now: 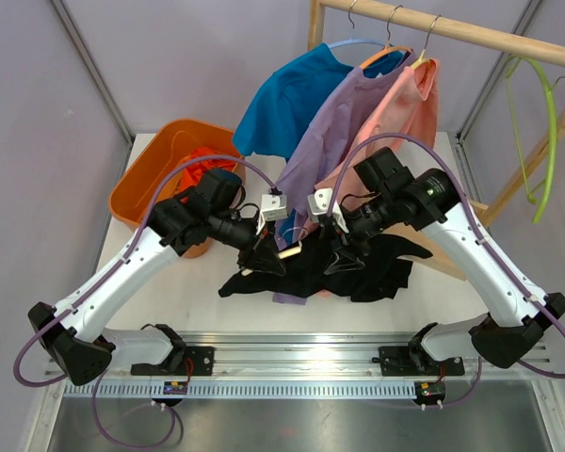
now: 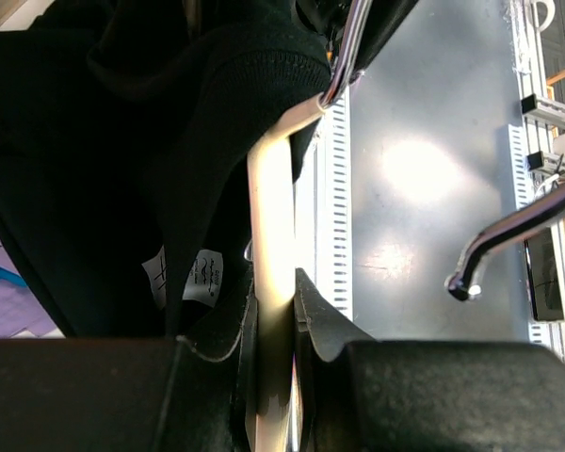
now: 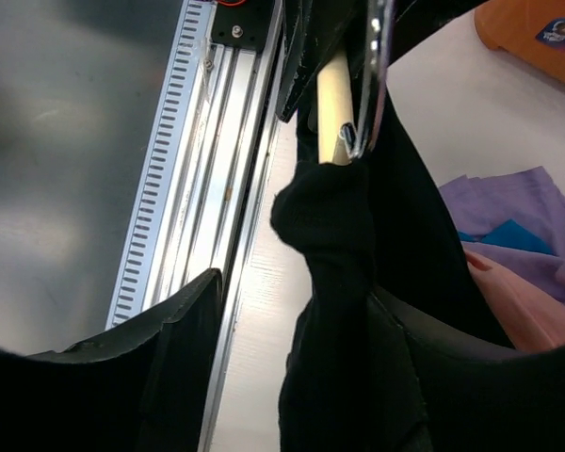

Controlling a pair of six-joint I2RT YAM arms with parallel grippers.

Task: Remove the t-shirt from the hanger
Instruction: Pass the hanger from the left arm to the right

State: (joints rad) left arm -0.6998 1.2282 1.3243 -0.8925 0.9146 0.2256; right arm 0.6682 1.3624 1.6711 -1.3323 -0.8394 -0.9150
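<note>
A black t-shirt (image 1: 377, 268) is held up over the middle of the table, still draped over a wooden hanger (image 1: 288, 251) with a chrome hook (image 1: 339, 261). My left gripper (image 1: 268, 247) is shut on the hanger's pale wooden bar (image 2: 273, 226), with the gripper (image 2: 275, 311) pinching it from both sides. Black cloth (image 2: 122, 141) with a white label hangs left of the bar. My right gripper (image 1: 334, 235) is open. In the right wrist view a bunched fold of the t-shirt (image 3: 334, 282) lies against one finger of this gripper (image 3: 297, 301), with a gap to the other finger. The hanger's end (image 3: 334, 104) shows above the fold.
An orange basket (image 1: 155, 165) with red cloth stands at the back left. Blue (image 1: 292, 99), purple (image 1: 344, 122) and pink (image 1: 405, 113) shirts hang from a wooden rail (image 1: 452, 28) behind. A bare green hanger (image 1: 541, 122) hangs at the right. A metal rail (image 1: 292, 353) runs along the near edge.
</note>
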